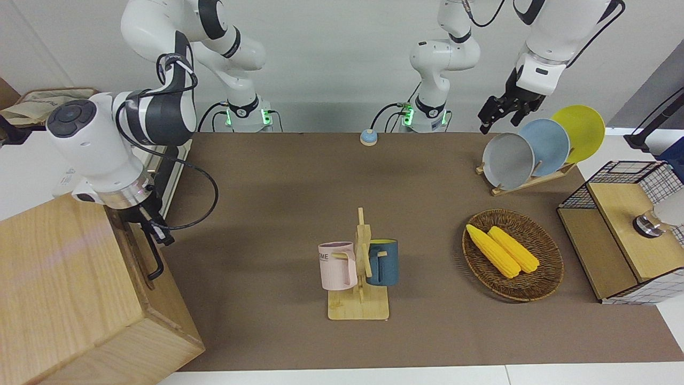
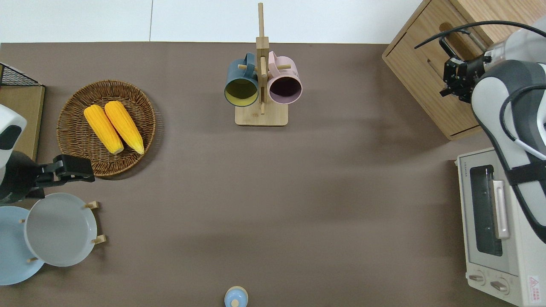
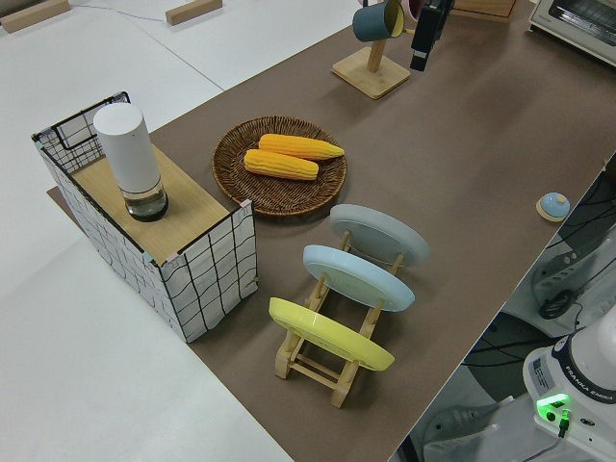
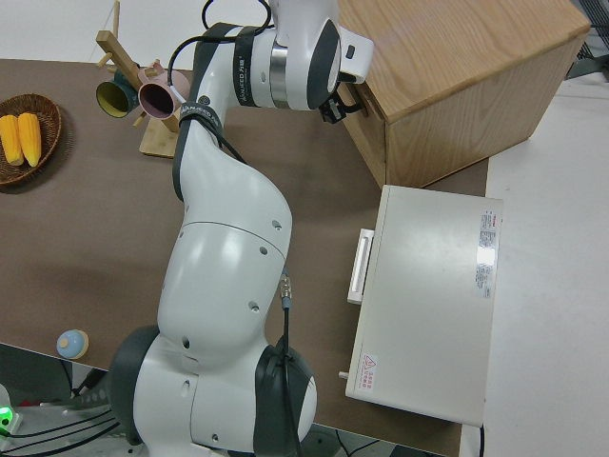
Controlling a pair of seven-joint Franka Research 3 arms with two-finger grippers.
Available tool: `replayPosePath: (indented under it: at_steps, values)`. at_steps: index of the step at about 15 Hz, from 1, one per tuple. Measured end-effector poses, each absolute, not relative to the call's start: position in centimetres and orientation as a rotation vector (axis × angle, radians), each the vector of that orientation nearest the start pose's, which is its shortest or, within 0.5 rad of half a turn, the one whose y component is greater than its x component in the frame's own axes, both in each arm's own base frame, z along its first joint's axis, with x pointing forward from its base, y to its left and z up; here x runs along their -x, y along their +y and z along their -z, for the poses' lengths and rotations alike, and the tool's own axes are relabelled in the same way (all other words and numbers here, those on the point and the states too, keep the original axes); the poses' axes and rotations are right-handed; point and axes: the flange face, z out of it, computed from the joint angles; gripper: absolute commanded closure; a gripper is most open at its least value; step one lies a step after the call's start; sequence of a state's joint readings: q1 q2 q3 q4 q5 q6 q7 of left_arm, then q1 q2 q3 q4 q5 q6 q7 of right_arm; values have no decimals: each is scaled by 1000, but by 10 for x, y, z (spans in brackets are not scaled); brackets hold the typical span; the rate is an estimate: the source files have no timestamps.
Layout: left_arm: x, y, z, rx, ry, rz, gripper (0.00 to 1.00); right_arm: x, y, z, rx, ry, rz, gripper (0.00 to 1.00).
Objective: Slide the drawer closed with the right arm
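The drawer [image 1: 138, 251] sits flush in the big wooden box [image 1: 59, 289] at the right arm's end of the table. Its black loop handle [image 1: 156, 262] sticks out from the front panel. My right gripper [image 1: 148, 223] is against the drawer front, beside the handle's end nearer the robots. The overhead view shows the gripper [image 2: 453, 80] touching the panel next to the handle [image 2: 445, 44]. The right side view shows it [image 4: 335, 108] at the box's front face [image 4: 371, 143]. My left arm is parked, its gripper [image 1: 496, 115] up in the air.
A white oven [image 2: 497, 226] stands beside the box, nearer the robots. A mug rack [image 1: 359, 267] with a pink and a blue mug stands mid-table. A basket of corn [image 1: 512, 255], a plate rack [image 1: 534, 147], a wire shelf [image 1: 622, 230] and a blue bell [image 1: 367, 138] are also there.
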State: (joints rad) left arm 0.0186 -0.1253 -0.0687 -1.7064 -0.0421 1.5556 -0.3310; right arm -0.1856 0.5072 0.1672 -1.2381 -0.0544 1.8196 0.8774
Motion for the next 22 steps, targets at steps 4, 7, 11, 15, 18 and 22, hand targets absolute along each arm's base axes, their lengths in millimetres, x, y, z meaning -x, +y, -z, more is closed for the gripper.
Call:
replayPosePath:
  at_steps: [4, 7, 11, 15, 18, 22]
  values:
    - [-512, -32, -626, 3138, -445, -50, 7, -711, -49, -486, 2773, 1351, 84, 1000]
    - [-512, -32, -626, 3138, -445, -50, 7, -711, -49, -486, 2779, 1347, 86, 1000]
    - [-512, -32, -626, 3138, -445, -50, 7, -711, -44, -486, 2798, 1320, 93, 1000]
    - [-512, -32, -626, 3138, -445, -50, 7, -708, 5, -483, 2864, 1208, 30, 1000]
    - [-512, -32, -626, 3138, -445, -50, 7, -697, 62, -489, 2933, 1096, -36, 1000]
    - [-512, -32, -626, 3138, -445, -50, 7, -666, 107, -529, 3023, 924, -89, 1000]
